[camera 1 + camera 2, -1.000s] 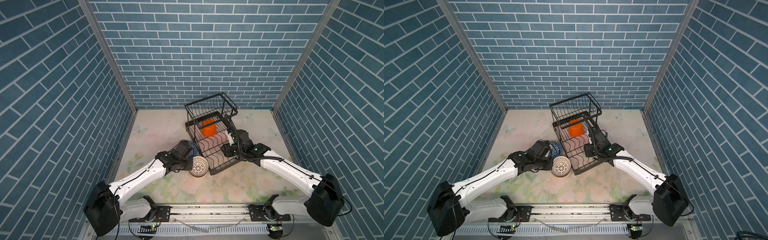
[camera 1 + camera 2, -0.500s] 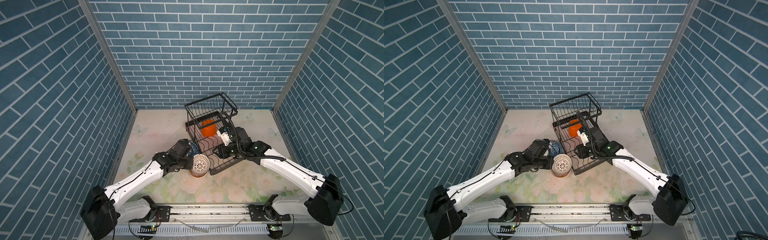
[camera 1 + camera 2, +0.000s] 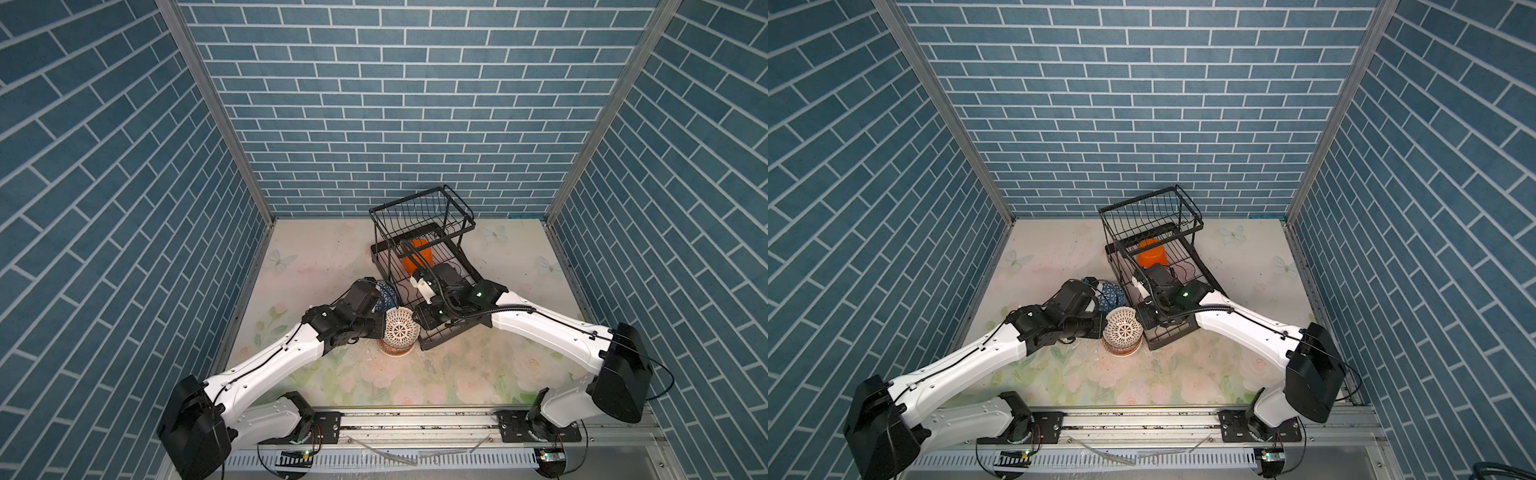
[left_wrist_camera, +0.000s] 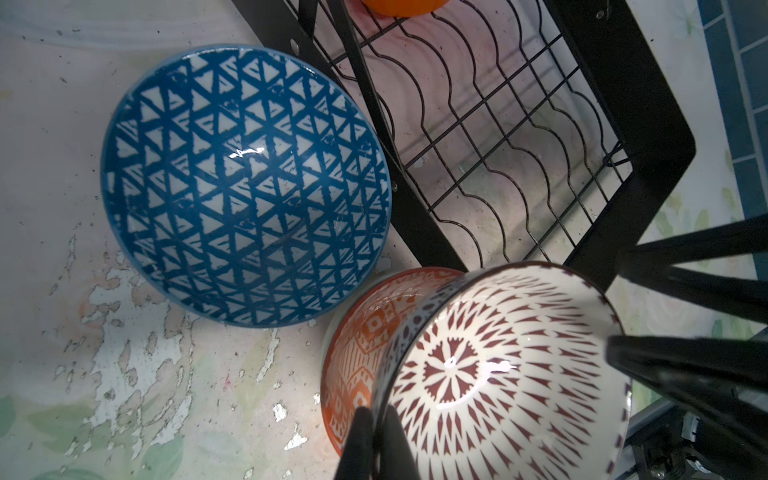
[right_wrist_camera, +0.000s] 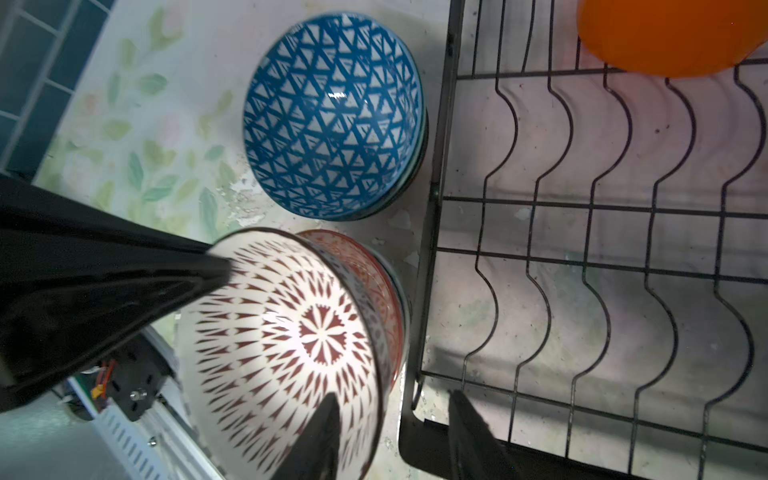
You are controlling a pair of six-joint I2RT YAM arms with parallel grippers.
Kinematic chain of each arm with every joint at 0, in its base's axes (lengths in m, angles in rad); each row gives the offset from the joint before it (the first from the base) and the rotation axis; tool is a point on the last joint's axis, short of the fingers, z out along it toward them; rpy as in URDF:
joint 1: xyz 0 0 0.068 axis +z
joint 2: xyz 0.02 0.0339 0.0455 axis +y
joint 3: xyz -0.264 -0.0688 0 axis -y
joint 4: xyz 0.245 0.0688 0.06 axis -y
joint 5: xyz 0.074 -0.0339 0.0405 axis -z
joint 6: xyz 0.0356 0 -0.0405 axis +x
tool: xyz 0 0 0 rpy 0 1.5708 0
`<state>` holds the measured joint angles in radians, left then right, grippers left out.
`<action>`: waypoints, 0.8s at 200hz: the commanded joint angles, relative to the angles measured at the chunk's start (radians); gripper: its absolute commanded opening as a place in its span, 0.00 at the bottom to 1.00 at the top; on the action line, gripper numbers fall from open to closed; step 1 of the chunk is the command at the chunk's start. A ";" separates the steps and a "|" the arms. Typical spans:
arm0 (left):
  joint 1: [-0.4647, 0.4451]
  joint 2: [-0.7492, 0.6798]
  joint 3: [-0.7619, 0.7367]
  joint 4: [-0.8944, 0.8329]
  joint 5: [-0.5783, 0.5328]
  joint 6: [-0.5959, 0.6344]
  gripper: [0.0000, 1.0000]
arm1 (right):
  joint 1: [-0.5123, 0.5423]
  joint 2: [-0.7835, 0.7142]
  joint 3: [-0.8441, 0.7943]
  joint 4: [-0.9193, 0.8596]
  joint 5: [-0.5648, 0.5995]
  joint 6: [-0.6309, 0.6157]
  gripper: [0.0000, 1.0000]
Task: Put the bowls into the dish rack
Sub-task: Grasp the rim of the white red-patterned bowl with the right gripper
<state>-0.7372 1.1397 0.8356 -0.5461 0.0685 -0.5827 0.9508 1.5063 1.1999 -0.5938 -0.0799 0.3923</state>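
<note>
My left gripper [image 4: 376, 415] is shut on the rim of the brown-patterned bowl [image 4: 498, 374], holding it tilted over an orange-red bowl [image 4: 361, 332] on the table. In both top views this bowl [image 3: 400, 330] [image 3: 1122, 329] hangs just off the dish rack's near corner [image 3: 432, 343]. My right gripper [image 5: 394, 397] is open and straddles the same bowl's [image 5: 282, 332] opposite rim, one finger inside and one over the rack's corner [image 5: 432, 249]. A blue triangle-patterned bowl [image 4: 245, 187] [image 3: 386, 293] sits on the table beside the rack. A plain orange bowl [image 5: 665, 33] [image 3: 417, 257] lies in the rack's lower tray.
The rack's raised basket [image 3: 424, 212] stands at its far end, above the orange bowl. Wavy wire dividers [image 5: 602, 249] cover the lower tray between the orange bowl and the near corner. Blue brick walls close in the floral table on three sides.
My right gripper has swung from over the rack's tray to its near corner, and its jaws have narrowed around the brown-patterned bowl's rim. The left gripper and bowl have barely moved.
</note>
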 commanded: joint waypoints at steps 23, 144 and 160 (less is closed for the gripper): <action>-0.005 -0.027 -0.012 0.054 -0.001 0.003 0.00 | 0.032 0.050 0.076 -0.026 0.075 0.005 0.38; -0.006 -0.043 -0.035 0.080 -0.012 -0.001 0.00 | 0.073 0.107 0.108 -0.009 0.147 0.004 0.06; -0.005 -0.046 -0.039 0.082 -0.015 0.001 0.00 | 0.076 0.106 0.110 -0.005 0.152 0.002 0.00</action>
<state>-0.7380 1.1217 0.8028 -0.5098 0.0628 -0.5831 1.0180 1.6005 1.2541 -0.5976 0.0380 0.3954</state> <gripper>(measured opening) 0.074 0.086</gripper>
